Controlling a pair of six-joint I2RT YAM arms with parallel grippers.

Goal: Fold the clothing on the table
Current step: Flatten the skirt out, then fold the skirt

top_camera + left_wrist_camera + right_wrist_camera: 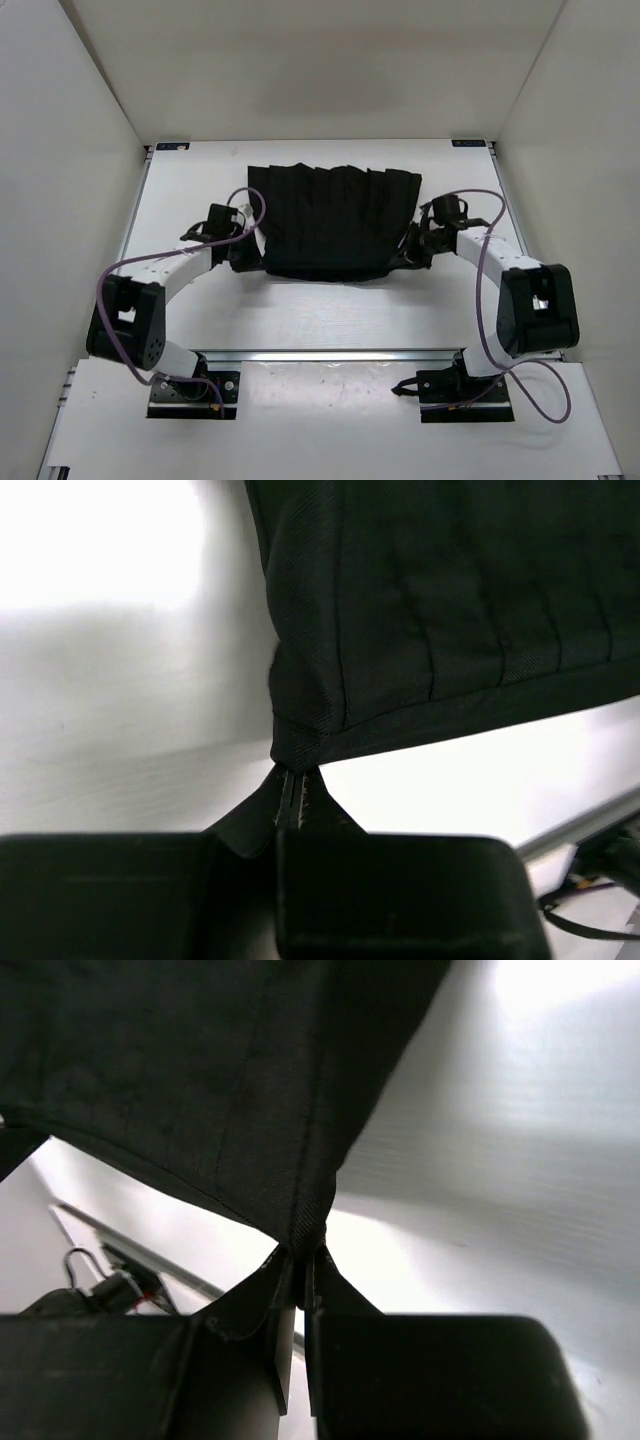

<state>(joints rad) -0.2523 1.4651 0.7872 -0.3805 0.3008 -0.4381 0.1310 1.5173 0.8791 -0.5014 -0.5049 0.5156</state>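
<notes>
Pinching the clothing [330, 220] by its lower corners, left gripper [296, 792] and right gripper [298, 1270] clamp tight; overhead, their black tips merge indistinguishably with the cloth.

White walls [60, 120] enclose three sides; diffuse light.

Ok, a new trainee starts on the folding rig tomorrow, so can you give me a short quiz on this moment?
1. True or false: the left gripper is shut on a corner of the black garment.
2. What does the right gripper hold? A) the middle of the garment's far edge; B) a near corner of the garment; C) nothing.
3. What colour is the table under the garment?

Key: 1 true; 2 B; 3 white.
</notes>
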